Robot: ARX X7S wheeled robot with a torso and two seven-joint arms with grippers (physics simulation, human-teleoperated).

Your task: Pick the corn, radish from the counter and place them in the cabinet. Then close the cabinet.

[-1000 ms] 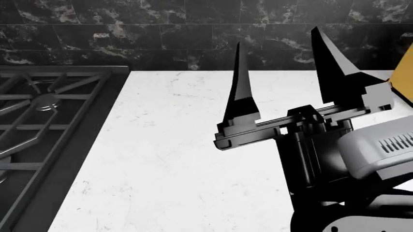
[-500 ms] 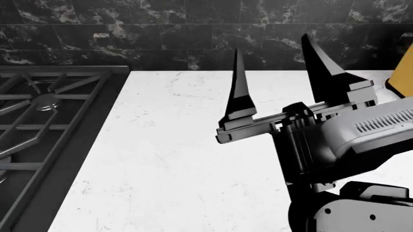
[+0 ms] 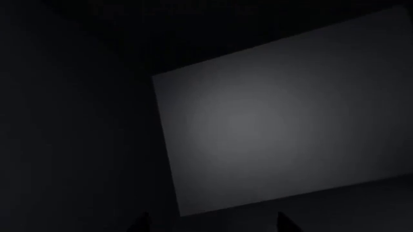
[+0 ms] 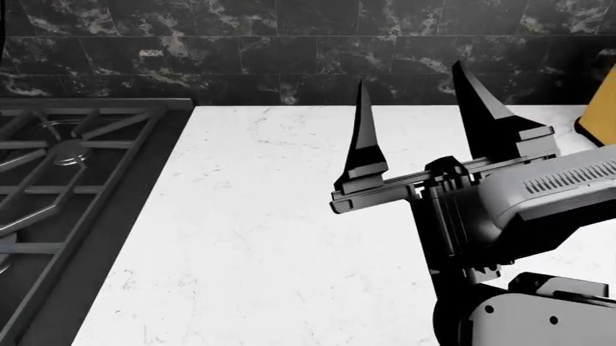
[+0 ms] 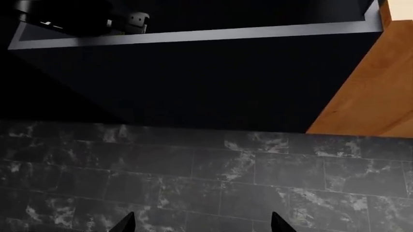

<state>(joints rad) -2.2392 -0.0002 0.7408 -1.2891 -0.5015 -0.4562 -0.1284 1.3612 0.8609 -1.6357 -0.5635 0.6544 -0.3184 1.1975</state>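
Right tool [image 4: 416,119] hovers over the wide white stone-look counter [image 4: 250,238], its black fingers apart and empty. Corn and radish are not visible; I think it should first search this counter slowly.

Right arm enters the head view from the lower right, grey wrist housing and black mount raised above the surface. Right gripper [image 4: 423,115] points upward and away from the camera, its two black tapered fingers [image 4: 366,144] spread well apart with nothing between them. In the right wrist view the two fingertips [image 5: 125,223] show. Left gripper [image 3: 213,224]: only dim finger tips visible in its own wrist view, parted.
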